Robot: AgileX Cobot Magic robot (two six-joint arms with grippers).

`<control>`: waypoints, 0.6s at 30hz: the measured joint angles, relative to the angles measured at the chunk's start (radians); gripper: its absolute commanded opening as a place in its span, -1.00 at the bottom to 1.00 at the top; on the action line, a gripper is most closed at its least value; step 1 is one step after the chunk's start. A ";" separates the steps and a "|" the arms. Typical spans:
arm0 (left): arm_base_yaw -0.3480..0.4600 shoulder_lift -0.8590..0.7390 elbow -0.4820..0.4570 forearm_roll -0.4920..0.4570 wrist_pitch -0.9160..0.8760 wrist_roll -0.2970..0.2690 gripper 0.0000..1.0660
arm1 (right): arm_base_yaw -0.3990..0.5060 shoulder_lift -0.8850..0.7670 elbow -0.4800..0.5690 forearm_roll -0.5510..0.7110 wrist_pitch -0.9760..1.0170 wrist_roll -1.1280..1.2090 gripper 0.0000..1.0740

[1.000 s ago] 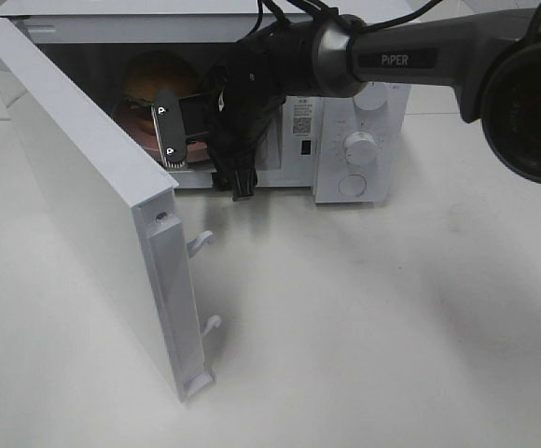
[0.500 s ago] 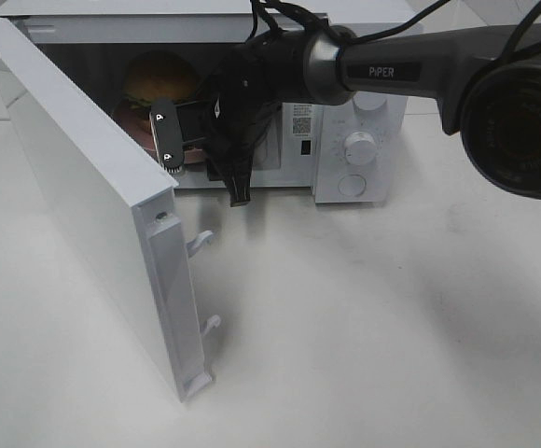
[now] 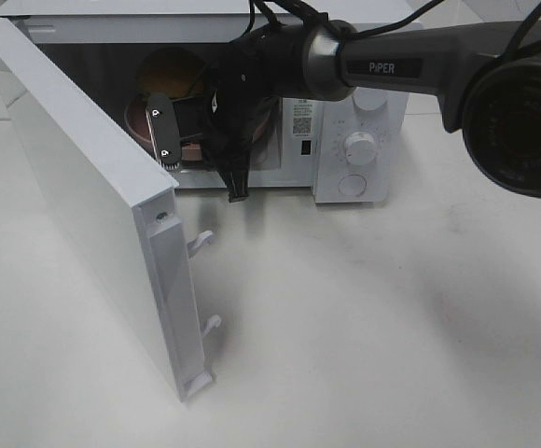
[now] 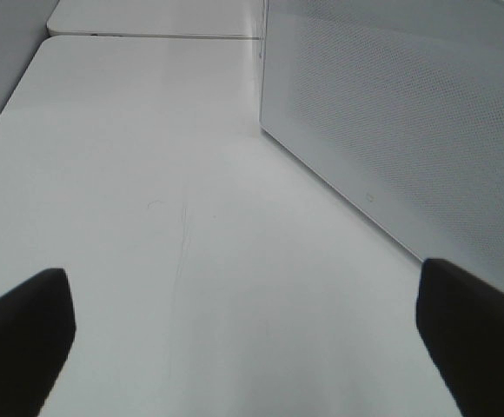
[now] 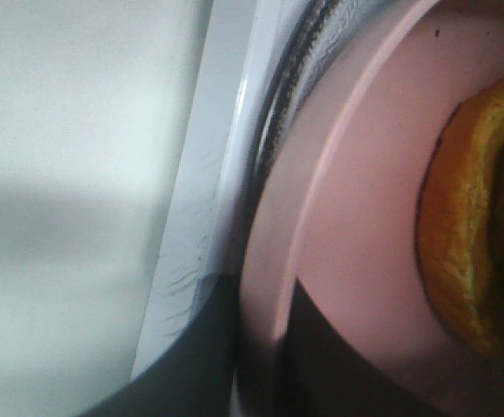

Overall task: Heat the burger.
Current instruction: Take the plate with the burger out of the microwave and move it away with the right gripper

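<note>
Roughly halfway, judging by how things lie. Nearest the camera, the microwave door (image 3: 93, 205) hangs wide open, swung out toward the front — it has to be shut before any heating. Behind it, the right gripper (image 3: 170, 140) sits at the mouth of the microwave (image 3: 354, 140), black fingers (image 3: 208, 153) close together at the near rim of the pink plate (image 5: 356, 200). The wrist view shows the rim passing between them, so it looks clamped on the plate, not the food. Farther in, the burger (image 3: 168, 75) rests on that plate, inside the cavity. The plate's front edge is right at the door sill (image 5: 208, 174), so it may need a push deeper. Left gripper (image 4: 252, 339) is wide apart and holding nothing, over bare table (image 4: 148, 174) beside the door's outer face.

Left to do — release, back out, close door, turn the knob (image 3: 359, 147).
</note>
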 measured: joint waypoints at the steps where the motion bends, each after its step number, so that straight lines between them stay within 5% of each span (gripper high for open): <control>1: 0.000 0.000 0.000 0.000 0.000 0.000 0.88 | 0.000 -0.001 0.000 0.002 0.004 -0.005 -1.00; 10: 0.000 0.000 0.000 0.000 0.000 0.000 0.88 | -0.001 -0.039 0.030 0.065 0.035 -0.103 -1.00; 18: 0.000 0.000 0.000 0.000 0.000 0.000 0.88 | -0.012 -0.122 0.160 0.158 0.007 -0.286 -1.00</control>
